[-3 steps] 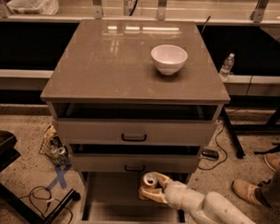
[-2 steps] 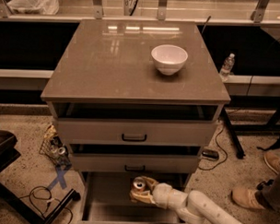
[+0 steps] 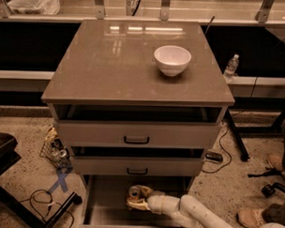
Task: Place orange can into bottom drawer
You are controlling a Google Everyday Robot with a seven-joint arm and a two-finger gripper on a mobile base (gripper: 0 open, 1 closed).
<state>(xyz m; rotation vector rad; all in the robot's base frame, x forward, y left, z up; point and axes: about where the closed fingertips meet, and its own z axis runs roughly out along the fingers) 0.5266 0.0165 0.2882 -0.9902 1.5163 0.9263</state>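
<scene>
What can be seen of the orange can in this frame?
The orange can is a small cylinder with a silver top rim. It is mostly hidden by the gripper, whose fingers close around its body. Its top faces up towards the camera, slightly tilted. It is inside the open bottom drawer, near the middle and just below the middle drawer. Whether its base touches the drawer floor cannot be told.
</scene>
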